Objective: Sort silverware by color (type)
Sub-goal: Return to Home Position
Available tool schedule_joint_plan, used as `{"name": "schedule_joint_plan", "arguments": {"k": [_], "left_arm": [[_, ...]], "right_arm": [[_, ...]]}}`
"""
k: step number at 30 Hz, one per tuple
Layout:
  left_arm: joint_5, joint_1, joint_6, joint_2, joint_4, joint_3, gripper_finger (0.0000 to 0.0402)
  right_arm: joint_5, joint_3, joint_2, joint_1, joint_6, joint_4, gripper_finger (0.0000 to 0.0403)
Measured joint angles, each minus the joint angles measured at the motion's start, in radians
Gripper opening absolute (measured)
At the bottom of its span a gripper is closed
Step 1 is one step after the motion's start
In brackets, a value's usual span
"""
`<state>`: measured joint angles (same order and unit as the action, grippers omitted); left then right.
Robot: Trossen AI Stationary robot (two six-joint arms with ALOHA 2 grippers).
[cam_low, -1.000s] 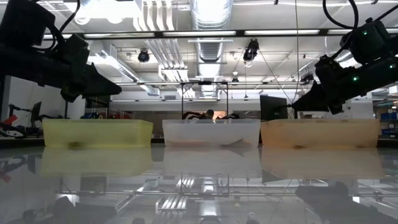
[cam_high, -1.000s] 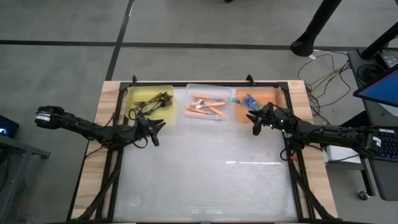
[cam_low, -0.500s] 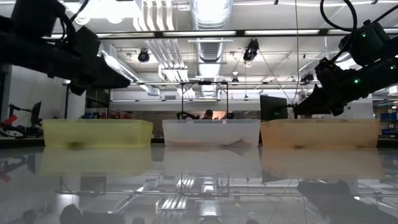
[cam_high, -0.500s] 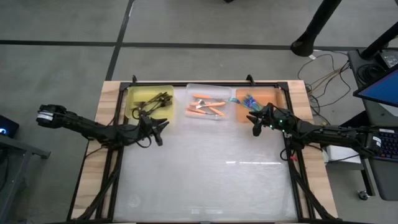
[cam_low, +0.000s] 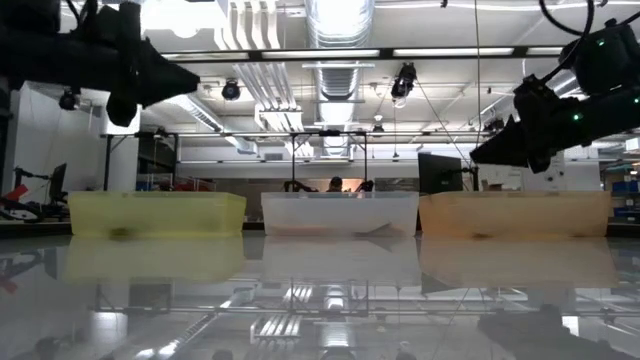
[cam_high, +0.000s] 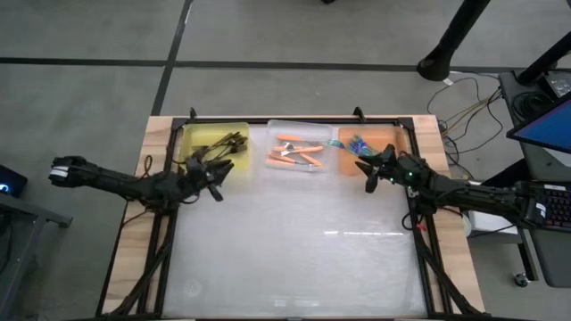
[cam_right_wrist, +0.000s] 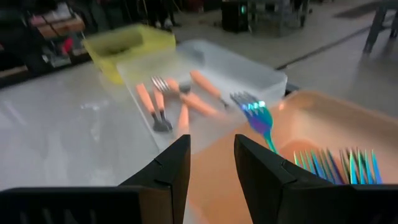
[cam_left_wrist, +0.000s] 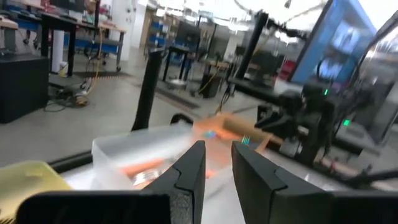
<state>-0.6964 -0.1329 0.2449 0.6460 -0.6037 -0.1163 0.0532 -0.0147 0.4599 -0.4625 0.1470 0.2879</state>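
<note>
Three bins stand in a row along the table's far edge. The yellow bin (cam_high: 198, 135) holds black forks (cam_high: 221, 143). The clear bin (cam_high: 297, 129) holds orange-handled forks (cam_right_wrist: 180, 102). The orange bin (cam_high: 388, 138) holds teal-blue forks (cam_right_wrist: 336, 165), and one of these (cam_right_wrist: 256, 117) leans with its tines up by the wall next to the clear bin. My left gripper (cam_high: 223, 171) hangs open in the air just in front of the yellow bin, with nothing between its fingers (cam_left_wrist: 217, 146). My right gripper (cam_high: 366, 178) hangs open before the orange bin's near left corner, also with nothing in it (cam_right_wrist: 211, 140).
The glossy white table top (cam_high: 294, 250) spreads out in front of the bins, inside a black frame (cam_high: 169, 250). In the low view both grippers, left (cam_low: 190, 85) and right (cam_low: 480, 155), hang well above the bins' rims.
My left gripper has risen well above the yellow bin's rim, its fingers still apart. The forks and bins have not moved.
</note>
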Motion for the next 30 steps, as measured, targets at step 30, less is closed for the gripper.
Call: {"name": "schedule_joint_plan", "arguments": {"k": [30], "left_arm": [[-0.001, 0.0, 0.0, -0.558, -0.001, 0.001, 0.0062]], "right_arm": [[0.003, 0.0, -0.459, 0.0, -0.001, 0.013, 0.0116]]}}
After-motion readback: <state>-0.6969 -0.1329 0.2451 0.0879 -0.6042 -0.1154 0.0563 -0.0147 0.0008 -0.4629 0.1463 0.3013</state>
